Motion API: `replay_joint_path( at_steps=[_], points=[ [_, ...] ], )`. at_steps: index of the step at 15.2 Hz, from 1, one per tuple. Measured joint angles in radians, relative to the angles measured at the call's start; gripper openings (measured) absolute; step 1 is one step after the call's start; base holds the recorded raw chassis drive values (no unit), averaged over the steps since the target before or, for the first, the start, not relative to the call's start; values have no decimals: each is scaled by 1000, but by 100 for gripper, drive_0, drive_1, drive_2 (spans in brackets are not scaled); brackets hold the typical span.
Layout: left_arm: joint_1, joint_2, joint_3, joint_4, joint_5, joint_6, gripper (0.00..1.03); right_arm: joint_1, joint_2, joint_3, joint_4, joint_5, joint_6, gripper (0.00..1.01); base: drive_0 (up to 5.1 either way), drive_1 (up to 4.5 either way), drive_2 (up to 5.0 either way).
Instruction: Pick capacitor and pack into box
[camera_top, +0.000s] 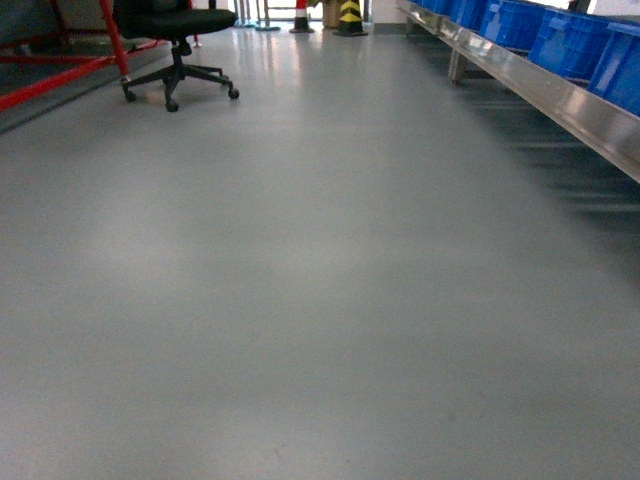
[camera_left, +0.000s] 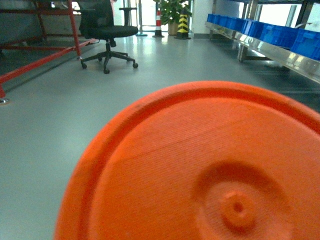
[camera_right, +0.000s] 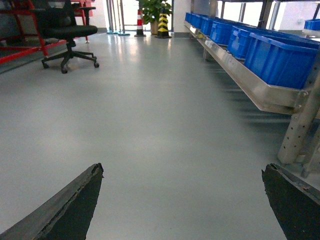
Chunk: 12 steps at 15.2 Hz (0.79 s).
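Note:
The box is out of view in all three views. An orange round disc (camera_left: 200, 170) with a raised rim and a small centre nub fills the lower left wrist view, very close to the camera. I cannot tell whether it is the capacitor. It hides the left gripper's fingers completely. In the right wrist view my right gripper (camera_right: 182, 167) is open, its two black fingers (camera_right: 75, 200) spread wide over bare grey floor with nothing between them. Neither arm shows in the head view.
A grey floor (camera_top: 300, 300) stretches ahead. A black office chair (camera_top: 178, 40) and a red frame (camera_top: 60, 60) stand at the far left. On the right runs a metal shelf (camera_top: 570, 100) with blue bins (camera_top: 520, 25). Striped posts (camera_top: 350, 15) stand at the far end.

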Motion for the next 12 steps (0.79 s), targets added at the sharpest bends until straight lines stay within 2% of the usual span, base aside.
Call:
replay_joint_path(
  at_steps=[12],
  points=[
    [0, 0, 0, 0, 0, 0, 44, 0, 0, 0, 2, 0, 0, 98, -496, 249, 249]
  ],
)
